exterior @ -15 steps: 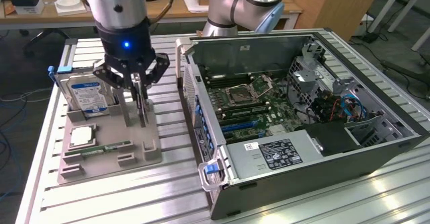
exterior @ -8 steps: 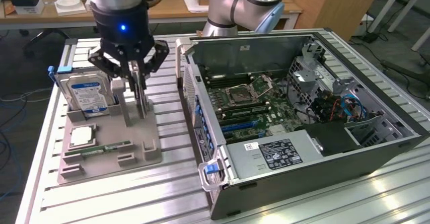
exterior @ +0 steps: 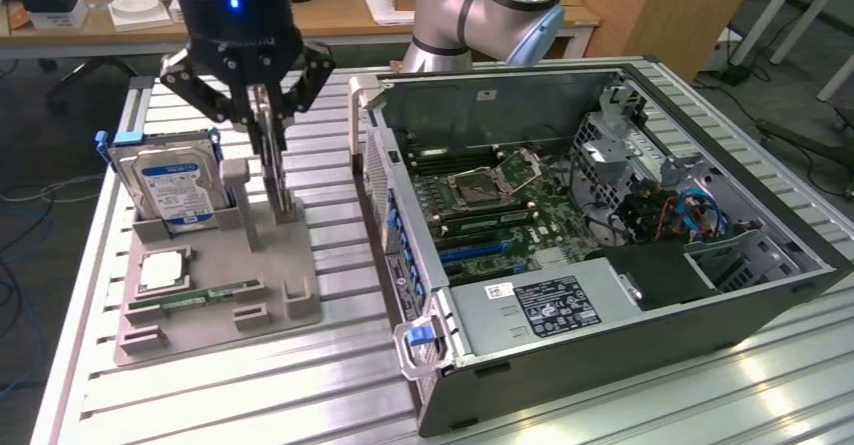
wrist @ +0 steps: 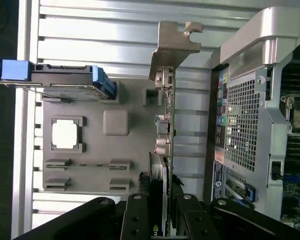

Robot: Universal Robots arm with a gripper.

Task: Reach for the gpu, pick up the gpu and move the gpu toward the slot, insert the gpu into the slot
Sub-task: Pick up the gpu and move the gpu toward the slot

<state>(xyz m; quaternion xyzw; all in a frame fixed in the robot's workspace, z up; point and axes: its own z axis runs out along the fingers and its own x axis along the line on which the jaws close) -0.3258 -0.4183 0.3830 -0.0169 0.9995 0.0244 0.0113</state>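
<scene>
The gripper [exterior: 274, 143] is glossy black with a small blue light on its body, and its fingers [wrist: 136, 220] are black too. The gpu [exterior: 280, 190] is dark, its bracket [wrist: 174, 42] dull silver. The hard drive [exterior: 171, 180] is silver with a blue-and-white label and blue side rails. The holder [exterior: 267, 285] is plain grey, carrying a silver-white chip [exterior: 160, 268] and a green memory stick [exterior: 200, 295]. The tabletop [exterior: 267, 395] is ribbed silver metal. The computer case [exterior: 641, 355] is dark grey, its motherboard [exterior: 521, 215] green, its latch [exterior: 422, 335] blue.

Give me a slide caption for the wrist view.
Fingers clamp the upright gpu at the grey holder, beside the open computer case.
</scene>
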